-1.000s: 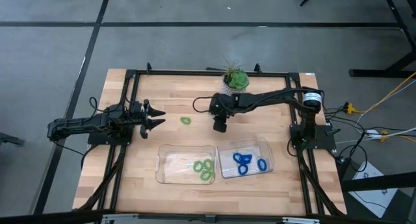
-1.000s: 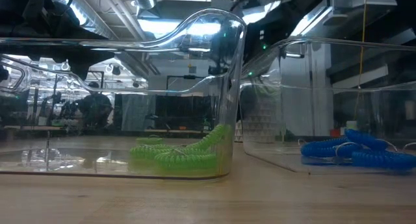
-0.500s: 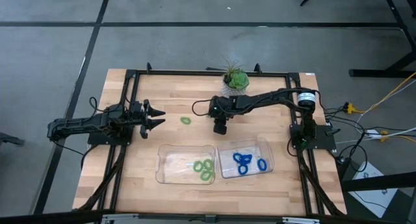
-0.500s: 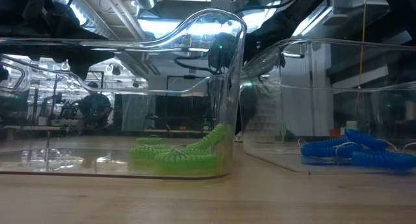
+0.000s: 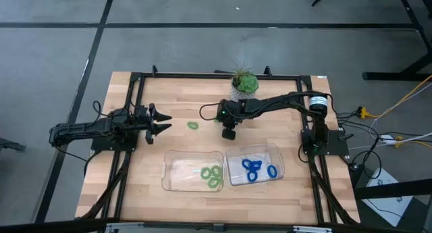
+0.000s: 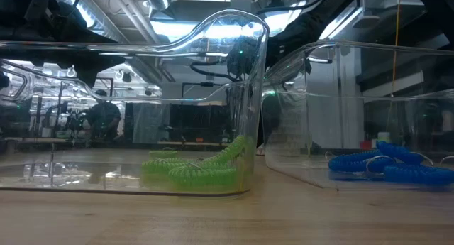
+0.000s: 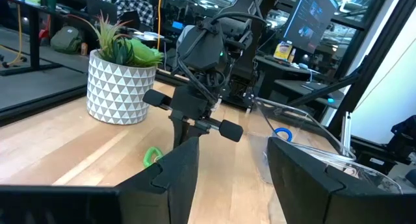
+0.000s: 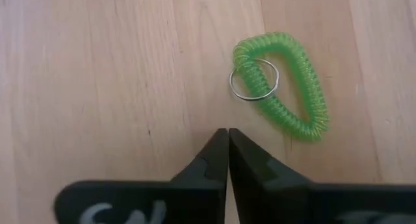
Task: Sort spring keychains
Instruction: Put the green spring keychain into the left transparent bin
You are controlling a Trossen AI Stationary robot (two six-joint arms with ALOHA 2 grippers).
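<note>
A: Looking across the table (image 5: pixel 142 192): green coils in the left tray (image 5: pixel 177 177), blue in the right tray (image 5: pixel 270 160), left gripper (image 5: pixel 162 121) parked open at the side.

B: Right gripper (image 8: pixel 227 136) pinched shut, holding nothing, above one loose green keychain (image 8: pixel 286 87) lying just ahead. Better to reopen wide, straddle the coil, then squeeze.

A pale wooden plank tabletop (image 5: pixel 182 98) stands on a grey concrete floor (image 5: pixel 61 50) crossed by dark lines. Beyond it lies a dim workshop with bright ceiling strip lights (image 6: pixel 174 28), exposed ducts and glowing computer monitors (image 7: pixel 315 19).
</note>
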